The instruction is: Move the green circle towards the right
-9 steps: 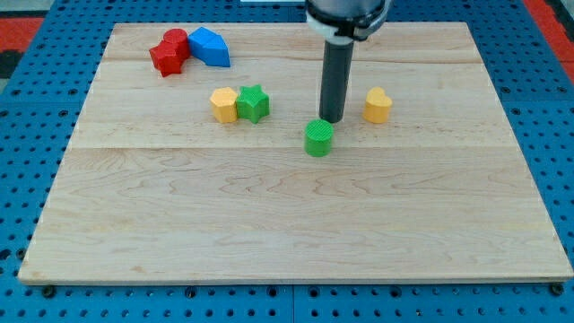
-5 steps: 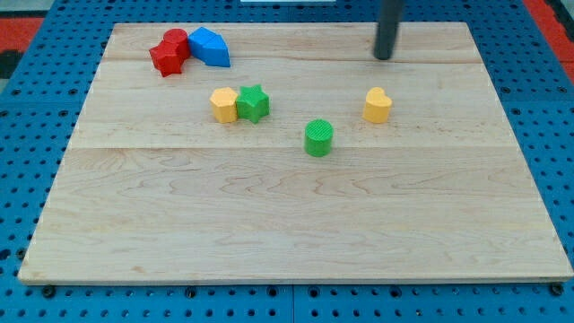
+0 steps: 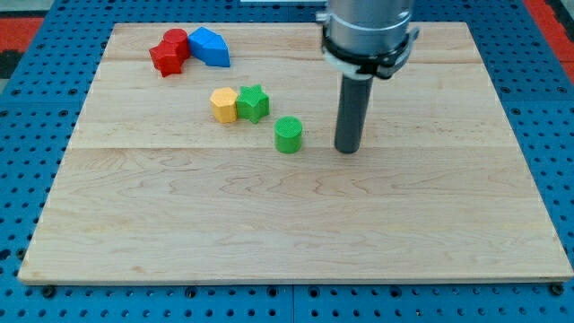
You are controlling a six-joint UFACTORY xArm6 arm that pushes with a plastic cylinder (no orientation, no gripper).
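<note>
The green circle (image 3: 289,135), a short ribbed cylinder, stands on the wooden board (image 3: 287,224) a little left of the board's middle. My tip (image 3: 347,149) rests on the board to the circle's right, apart from it by about one block width. The rod rises from the tip toward the view's top and hides whatever lies right behind it.
A yellow hexagon block (image 3: 224,104) and a green star (image 3: 253,102) touch each other up-left of the circle. Two red blocks (image 3: 169,51) and two blue blocks (image 3: 209,47) cluster at the top left. Blue pegboard (image 3: 27,135) surrounds the board.
The green circle has shifted to the left, closer to the green star. My tip moved across the board to the circle's right. The yellow heart block is now hidden.
</note>
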